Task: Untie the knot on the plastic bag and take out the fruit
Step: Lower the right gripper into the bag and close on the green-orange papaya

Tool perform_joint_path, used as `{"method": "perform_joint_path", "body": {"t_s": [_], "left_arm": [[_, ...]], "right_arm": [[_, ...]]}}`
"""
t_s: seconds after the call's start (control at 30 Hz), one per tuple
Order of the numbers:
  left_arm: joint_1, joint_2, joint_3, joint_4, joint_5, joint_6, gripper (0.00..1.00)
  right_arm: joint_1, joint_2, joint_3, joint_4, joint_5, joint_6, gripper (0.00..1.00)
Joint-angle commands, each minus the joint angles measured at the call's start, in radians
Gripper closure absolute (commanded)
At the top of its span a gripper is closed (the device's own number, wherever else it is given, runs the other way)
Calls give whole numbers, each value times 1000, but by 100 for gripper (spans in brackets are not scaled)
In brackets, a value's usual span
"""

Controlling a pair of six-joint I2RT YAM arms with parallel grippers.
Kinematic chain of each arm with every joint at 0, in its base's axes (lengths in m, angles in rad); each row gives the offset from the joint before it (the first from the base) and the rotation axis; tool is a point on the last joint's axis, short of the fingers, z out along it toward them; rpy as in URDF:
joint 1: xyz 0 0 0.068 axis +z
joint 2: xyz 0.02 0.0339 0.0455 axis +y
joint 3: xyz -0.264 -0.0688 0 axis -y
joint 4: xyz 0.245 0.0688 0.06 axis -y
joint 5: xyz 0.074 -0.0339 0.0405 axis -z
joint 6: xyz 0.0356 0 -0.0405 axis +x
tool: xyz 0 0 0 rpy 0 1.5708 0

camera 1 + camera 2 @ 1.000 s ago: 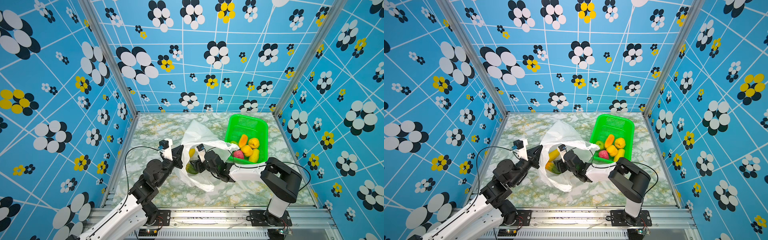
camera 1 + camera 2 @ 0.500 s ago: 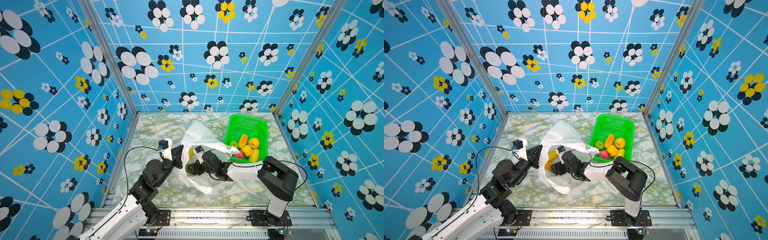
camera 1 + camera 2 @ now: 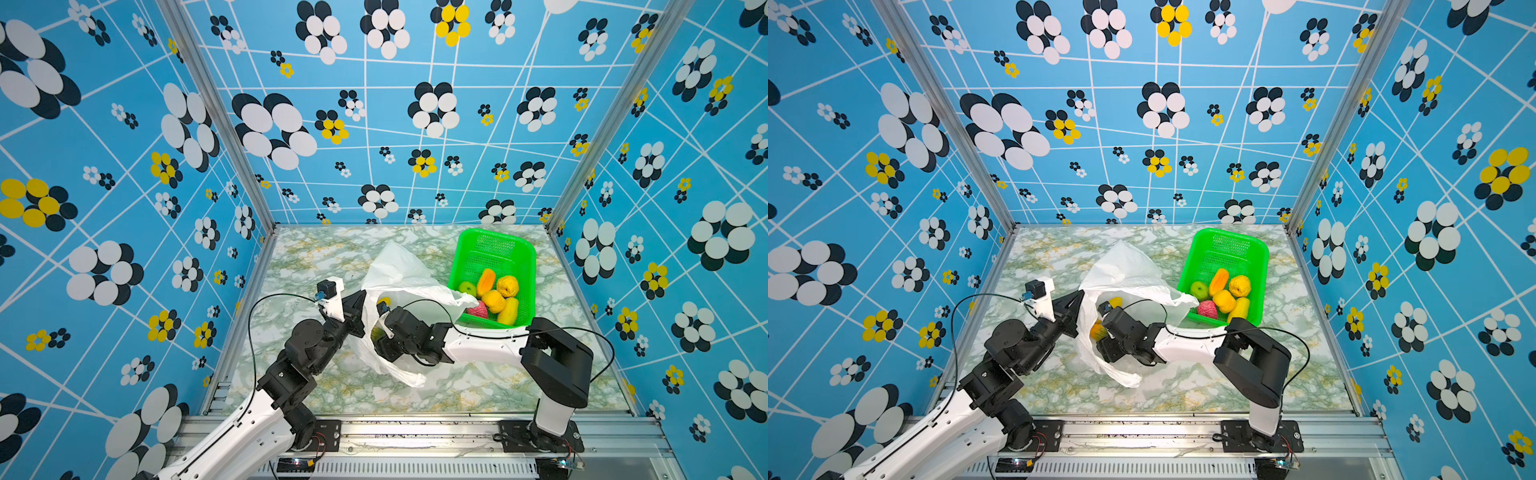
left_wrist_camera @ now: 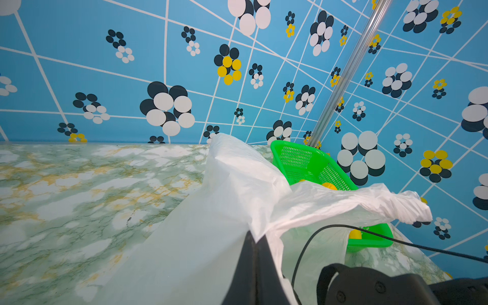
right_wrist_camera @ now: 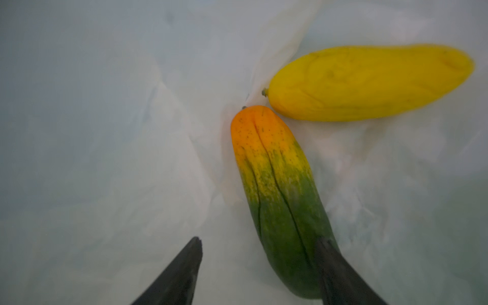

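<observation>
The white plastic bag lies in the middle of the table with its mouth held open. My left gripper is shut on the bag's rim. My right gripper is inside the bag and open. An orange-to-green oblong fruit lies between its fingers, close against one finger and apart from the other. A yellow oblong fruit lies just beyond it. In both top views the right wrist covers the bag's mouth, and yellow fruit shows through. The knot is out of view.
A green mesh basket stands at the back right, touching the bag, with several fruits in it, among them a green apple and a red-pink ball. Blue patterned walls close in three sides. The right arm's cable arcs over the bag.
My right gripper has moved toward the front inside the bag. The left gripper has kept its hold on the rim in the same place.
</observation>
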Motion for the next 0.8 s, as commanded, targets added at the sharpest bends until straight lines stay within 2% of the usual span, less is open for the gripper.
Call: {"method": "perform_joint_path", "body": {"t_s": [0.0, 0.13, 0.3, 0.43, 0.6, 0.77], "left_arm": [[5, -7, 8, -2, -11, -5, 100], [5, -12, 7, -4, -15, -3, 100], [6, -11, 7, -4, -15, -2, 100], [6, -11, 8, -5, -14, -3, 100], [5, -15, 9, -6, -16, -2, 100], [5, -14, 8, -6, -15, -3, 100]], "right_arm": [[-1, 42, 44, -123, 60, -19, 34], [-1, 81, 69, -140, 50, -8, 38], [-1, 83, 77, -154, 63, -6, 49], [-1, 53, 53, -130, 75, -1, 58], [-1, -11, 17, -105, 99, -12, 60], [-1, -94, -33, -66, 150, -25, 69]]}}
